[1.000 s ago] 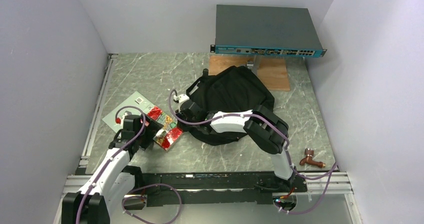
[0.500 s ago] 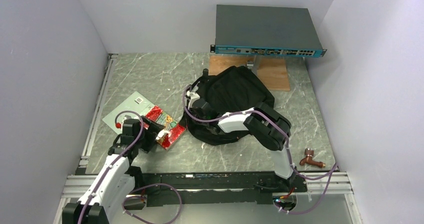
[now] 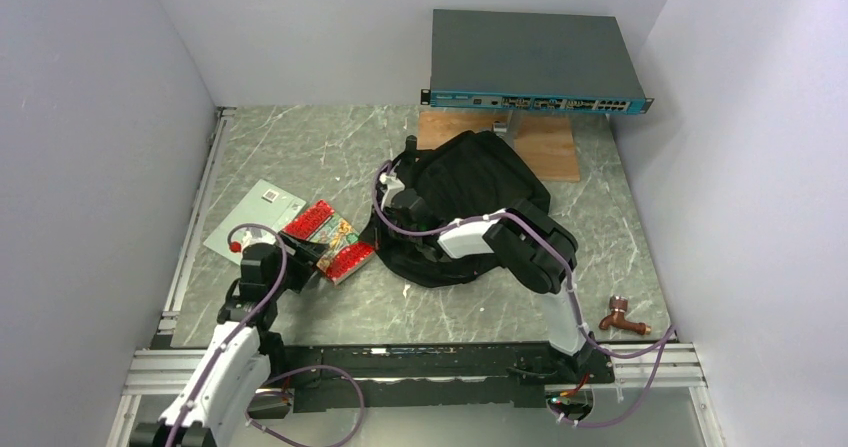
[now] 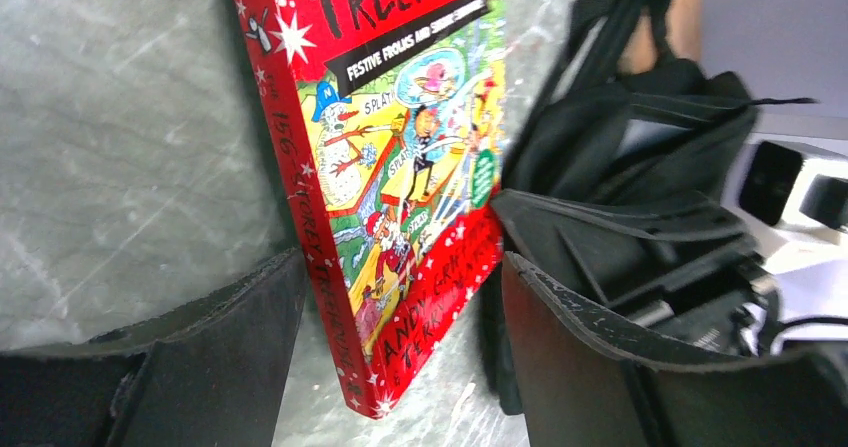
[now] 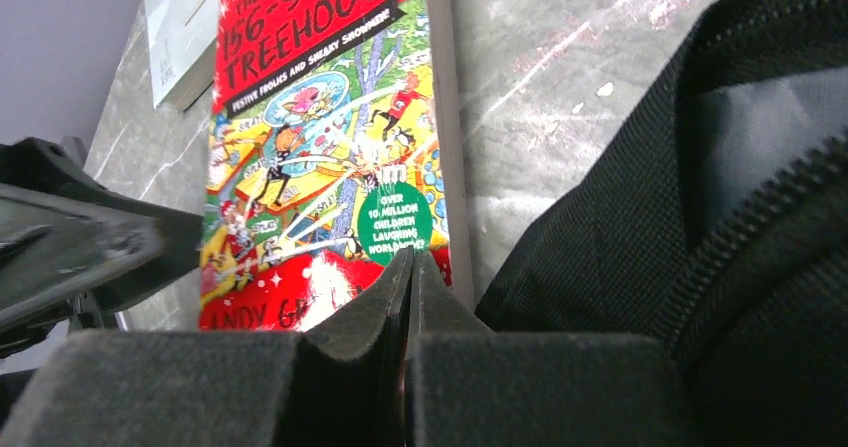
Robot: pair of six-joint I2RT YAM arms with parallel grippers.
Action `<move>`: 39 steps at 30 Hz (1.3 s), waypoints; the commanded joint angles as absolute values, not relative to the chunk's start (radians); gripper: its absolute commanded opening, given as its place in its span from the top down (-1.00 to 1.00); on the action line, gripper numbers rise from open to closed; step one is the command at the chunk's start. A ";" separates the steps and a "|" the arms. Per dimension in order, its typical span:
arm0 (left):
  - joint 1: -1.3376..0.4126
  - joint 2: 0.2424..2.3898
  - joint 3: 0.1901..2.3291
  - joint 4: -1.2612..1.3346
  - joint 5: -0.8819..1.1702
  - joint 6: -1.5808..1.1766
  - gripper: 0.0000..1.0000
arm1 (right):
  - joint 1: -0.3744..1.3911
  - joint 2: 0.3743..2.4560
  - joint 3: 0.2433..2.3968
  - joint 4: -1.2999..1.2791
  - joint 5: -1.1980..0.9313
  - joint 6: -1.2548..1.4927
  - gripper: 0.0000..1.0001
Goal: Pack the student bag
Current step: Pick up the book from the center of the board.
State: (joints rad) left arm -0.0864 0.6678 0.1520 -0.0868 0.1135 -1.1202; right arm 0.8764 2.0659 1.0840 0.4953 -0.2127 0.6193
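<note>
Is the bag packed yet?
Not yet. Done: nothing packed that I can see in the bag. In hand: the left gripper has its jaws either side of the book, on the table beside the bag; the right gripper is shut at the bag's edge. Left: get the book in.

marbled grey table (image 3: 300, 147) carries a red book (image 3: 330, 242) at the left gripper (image 3: 312, 258), black student bag (image 3: 470, 182) just beyond it.
</note>
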 commanded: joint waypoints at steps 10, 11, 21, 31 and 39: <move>-0.092 0.627 0.216 0.066 0.204 -1.210 -0.43 | 0.919 2.160 1.069 0.308 -0.250 0.559 1.00; -0.092 0.644 0.214 0.092 0.211 -1.223 -0.40 | 0.919 2.161 1.071 0.308 -0.252 0.558 1.00; -0.094 0.719 0.277 0.162 0.231 -1.223 -0.16 | 0.920 2.145 1.062 0.317 -0.251 0.550 1.00; -0.092 0.860 0.268 0.259 0.238 -1.191 0.06 | 0.924 2.142 1.046 0.346 -0.264 0.560 1.00; -0.080 1.028 0.407 0.122 0.291 -0.985 0.43 | 0.929 2.132 1.065 0.321 -0.262 0.540 1.00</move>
State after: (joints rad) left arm -0.0826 0.9619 0.3191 0.1917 0.2249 -1.1309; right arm 0.8955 2.0907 1.0885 0.4892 -0.2165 0.5655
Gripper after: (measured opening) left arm 0.405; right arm 0.005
